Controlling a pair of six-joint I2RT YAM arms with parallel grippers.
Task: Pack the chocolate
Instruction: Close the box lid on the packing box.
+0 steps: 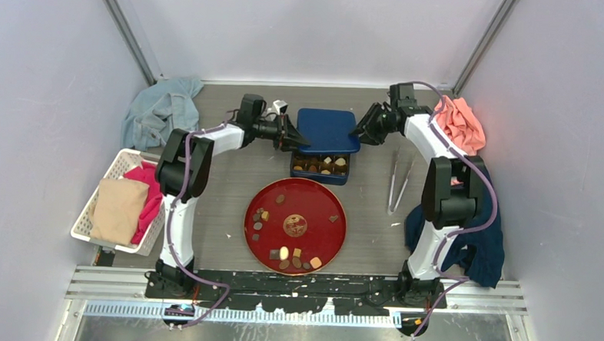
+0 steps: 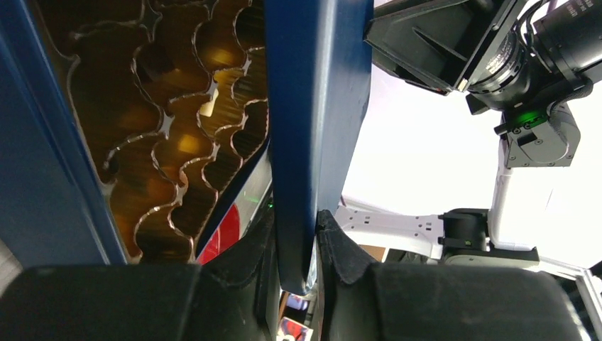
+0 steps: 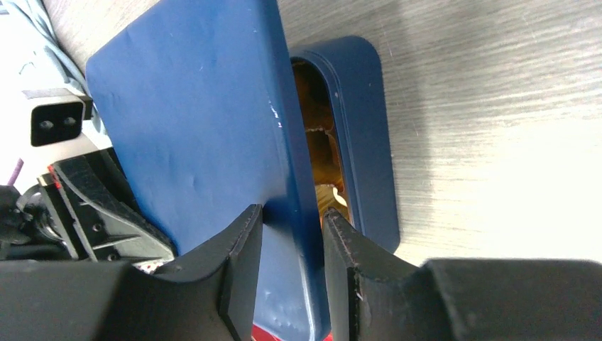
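Note:
The chocolate lies as several small brown, tan and cream pieces on the red plate (image 1: 316, 209), most near its front (image 1: 295, 256); more pieces (image 1: 326, 164) fill the open front strip of a blue box (image 1: 319, 179). A blue lid (image 1: 328, 129) hangs tilted over the box's back part. My left gripper (image 1: 298, 143) is shut on the lid's left edge, and the left wrist view shows both fingers of that gripper (image 2: 294, 234) pressed on the lid (image 2: 312, 106). My right gripper (image 1: 356, 133) clamps the right edge; seen from the wrist, this gripper (image 3: 292, 220) has the lid (image 3: 192, 121) between its fingers.
Metal tongs (image 1: 398, 182) lie right of the box. A white basket (image 1: 90, 207) with cloths stands at the left, a denim cloth (image 1: 159, 110) at the back left, a pink cloth (image 1: 461, 122) at the back right, and a dark blue cloth (image 1: 480, 244) beside the right arm.

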